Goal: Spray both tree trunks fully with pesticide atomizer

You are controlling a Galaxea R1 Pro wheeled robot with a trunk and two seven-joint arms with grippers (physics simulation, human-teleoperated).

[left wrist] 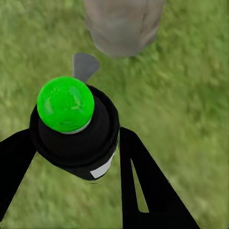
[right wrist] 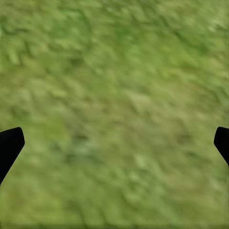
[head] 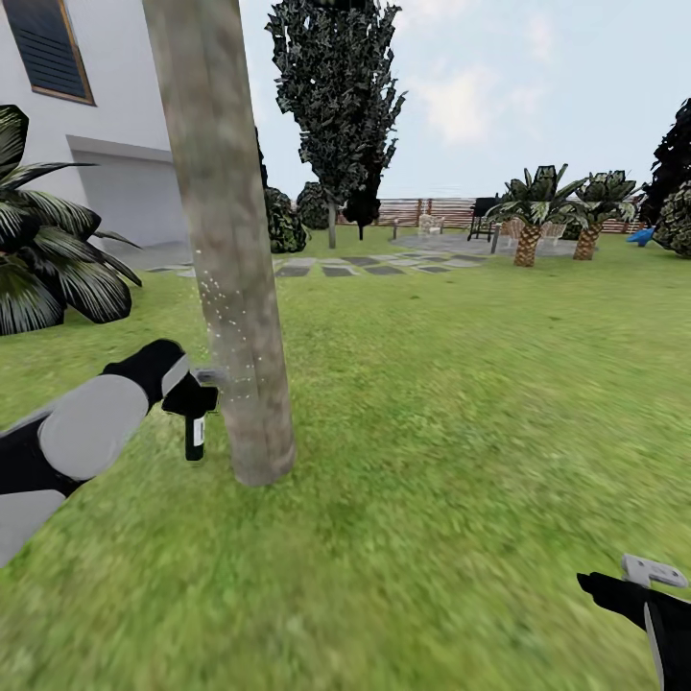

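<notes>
While our left fingers (head: pixel 195 395) pinch the pesticide atomizer (head: pixel 196 430) just left of the tree trunk (head: pixel 233 288), white pesticide (head: pixel 223 317) specks its bark; our right fingers (right wrist: pixel 12 145) are spread.

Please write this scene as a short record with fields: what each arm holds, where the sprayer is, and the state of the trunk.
left gripper: shut on the pesticide atomizer, jaws on both its sides
atomizer position: held upright beside the tree trunk, close to its base
top of atomizer: green in the left wrist view
pesticide: white specks on the lower trunk, upper trunk bare
right gripper: open, holds nothing, over the grass
</notes>
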